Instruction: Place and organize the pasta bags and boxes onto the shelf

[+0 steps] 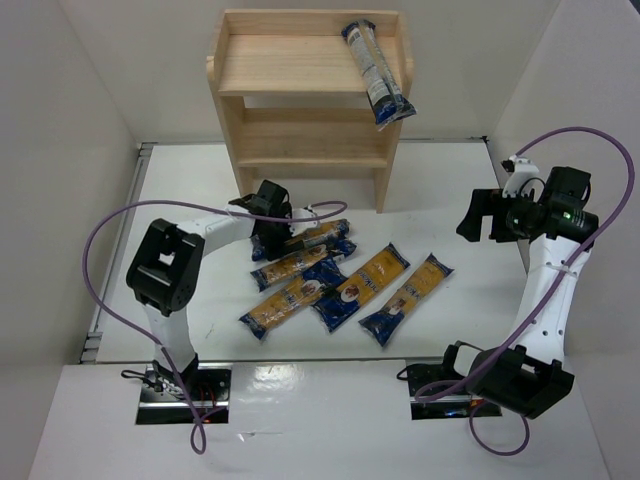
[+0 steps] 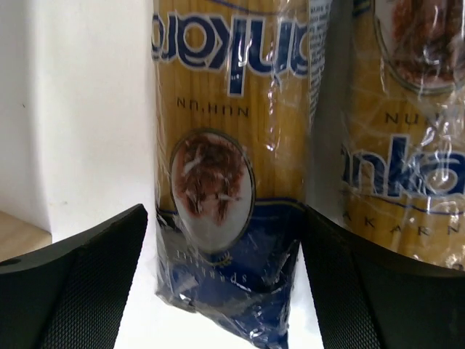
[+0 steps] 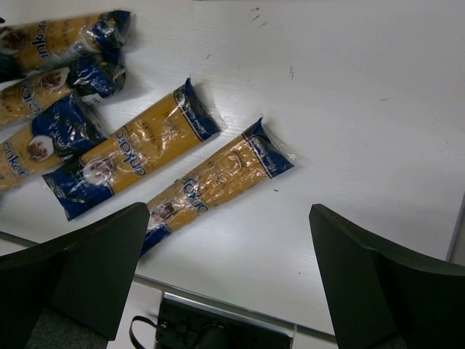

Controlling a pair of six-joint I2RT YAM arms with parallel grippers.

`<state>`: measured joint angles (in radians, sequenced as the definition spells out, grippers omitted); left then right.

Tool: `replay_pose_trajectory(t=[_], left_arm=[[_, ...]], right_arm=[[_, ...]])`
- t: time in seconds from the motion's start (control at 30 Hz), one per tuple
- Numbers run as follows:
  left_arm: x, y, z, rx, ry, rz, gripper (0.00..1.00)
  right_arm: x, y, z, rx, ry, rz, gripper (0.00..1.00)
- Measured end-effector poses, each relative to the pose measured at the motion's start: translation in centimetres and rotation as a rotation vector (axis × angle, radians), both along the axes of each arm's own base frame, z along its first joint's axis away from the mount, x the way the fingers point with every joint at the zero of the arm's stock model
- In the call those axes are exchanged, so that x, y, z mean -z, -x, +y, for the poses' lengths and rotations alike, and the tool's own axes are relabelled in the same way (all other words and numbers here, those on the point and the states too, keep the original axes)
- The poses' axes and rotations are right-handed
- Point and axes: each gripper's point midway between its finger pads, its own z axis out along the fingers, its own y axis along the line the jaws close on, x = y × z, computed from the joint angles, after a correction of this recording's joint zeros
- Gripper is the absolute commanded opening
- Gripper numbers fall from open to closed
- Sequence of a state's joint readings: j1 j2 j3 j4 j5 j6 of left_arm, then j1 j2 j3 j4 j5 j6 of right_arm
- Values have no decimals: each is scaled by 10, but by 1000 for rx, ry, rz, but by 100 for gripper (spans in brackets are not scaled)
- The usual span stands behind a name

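Observation:
The wooden shelf (image 1: 290, 70) stands at the back of the table. One spaghetti packet (image 1: 375, 70) lies on its top tier at the right, its blue end hanging over the front rim. Several more packets (image 1: 340, 280) lie fanned out on the table. My left gripper (image 1: 268, 232) is low at their left ends. In the left wrist view it (image 2: 225, 291) is open, its jaws straddling the blue end of one packet (image 2: 221, 189); the right finger (image 2: 363, 291) is against it, the left finger (image 2: 80, 276) apart. My right gripper (image 1: 480, 215) is raised at the right, open and empty (image 3: 229, 276).
A second packet (image 2: 407, 145) lies right beside the straddled one. In the right wrist view the nearest packet (image 3: 218, 178) shows between the fingertips, its lower end by the left one. White walls enclose the table; the near table edge (image 3: 218, 298) shows below the right gripper.

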<state>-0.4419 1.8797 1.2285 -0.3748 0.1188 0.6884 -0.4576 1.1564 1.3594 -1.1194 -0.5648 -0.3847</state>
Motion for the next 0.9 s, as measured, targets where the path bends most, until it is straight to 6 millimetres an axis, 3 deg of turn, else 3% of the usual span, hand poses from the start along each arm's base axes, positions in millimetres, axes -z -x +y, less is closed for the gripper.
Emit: replay_pose_trajectory(t=[0.73,0.77,0.9], left_arm=[[-1,-34,-27,73,32,5,88],[0,-35,-28,77,33,7,86],[3,-37,-34,102,38,24,48]], right_arm=[[1,3,1,-15,-6,4,100],[1,3,1,-16,-6,4,100],[1,4,0,-14,-7,3,100]])
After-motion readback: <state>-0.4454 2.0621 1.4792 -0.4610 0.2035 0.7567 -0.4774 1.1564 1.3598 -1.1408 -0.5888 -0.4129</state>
